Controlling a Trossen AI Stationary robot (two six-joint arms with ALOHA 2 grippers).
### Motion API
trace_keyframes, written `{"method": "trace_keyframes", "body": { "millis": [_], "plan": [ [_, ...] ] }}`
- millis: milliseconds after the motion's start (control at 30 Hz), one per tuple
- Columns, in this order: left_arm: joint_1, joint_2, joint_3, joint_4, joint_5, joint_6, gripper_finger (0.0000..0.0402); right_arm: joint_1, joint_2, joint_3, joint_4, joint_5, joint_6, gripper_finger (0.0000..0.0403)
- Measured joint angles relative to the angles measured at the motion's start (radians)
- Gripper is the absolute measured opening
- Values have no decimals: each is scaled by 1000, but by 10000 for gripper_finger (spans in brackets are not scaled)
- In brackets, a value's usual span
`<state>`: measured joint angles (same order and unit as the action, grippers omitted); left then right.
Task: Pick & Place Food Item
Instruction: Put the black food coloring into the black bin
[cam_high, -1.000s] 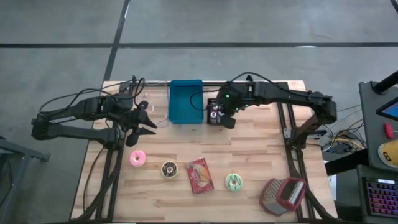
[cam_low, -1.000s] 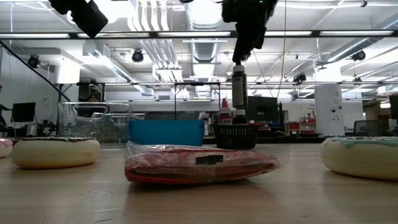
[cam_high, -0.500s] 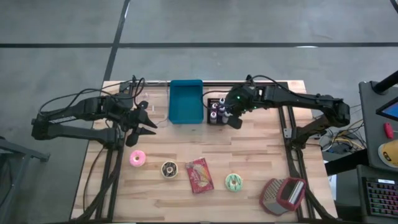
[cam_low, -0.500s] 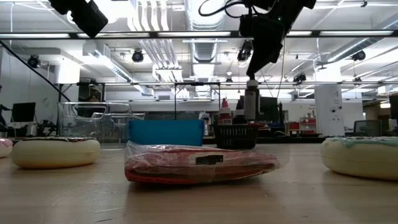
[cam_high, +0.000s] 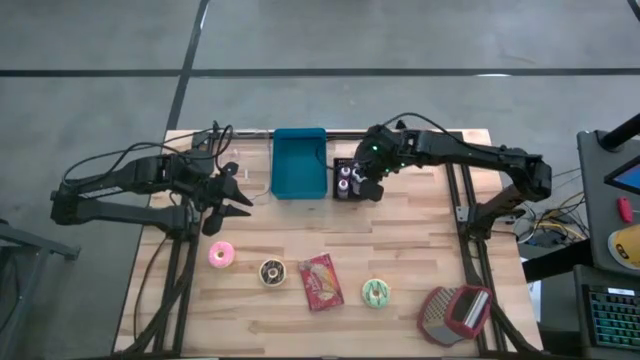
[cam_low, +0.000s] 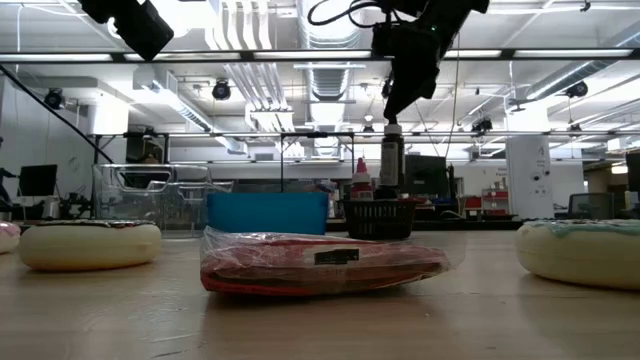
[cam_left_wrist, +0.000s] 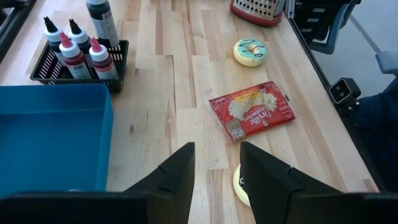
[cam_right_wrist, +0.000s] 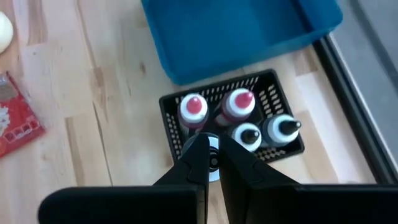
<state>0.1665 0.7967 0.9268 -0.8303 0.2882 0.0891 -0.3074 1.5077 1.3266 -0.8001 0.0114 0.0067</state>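
Right gripper (cam_right_wrist: 211, 163) clamped on dark bottle (cam_low: 390, 160), hanging upright directly above black basket (cam_right_wrist: 283, 99).

Pink donut (cam_high: 221, 254), green donut (cam_high: 376, 292), popcorn packet (cam_high: 321, 281), grater (cam_high: 455, 313)

In the left wrist view the grater (cam_left_wrist: 258, 9) is cut off at the picture's edge, and a donut (cam_left_wrist: 241, 185) hides behind a finger (colour unclear). Right fingers cover the held bottle's (cam_right_wrist: 212, 155) cap.
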Motion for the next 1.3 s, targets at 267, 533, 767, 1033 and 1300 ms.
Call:
{"method": "trace_keyframes", "body": {
  "millis": [267,533,767,1033,1300],
  "plan": [
    [0,0,0,0,0,0,133,-12,94,101,-100,-13,-1,13],
    [0,0,0,0,0,0,133,-12,100,76,-65,-19,8,13],
    [0,0,0,0,0,0,133,-12,100,2,27,-23,12,13],
    [0,0,0,0,0,0,133,-12,98,-54,75,-33,33,13],
    [0,0,0,0,0,0,133,-12,98,-108,144,-34,35,13]
  ]
}}
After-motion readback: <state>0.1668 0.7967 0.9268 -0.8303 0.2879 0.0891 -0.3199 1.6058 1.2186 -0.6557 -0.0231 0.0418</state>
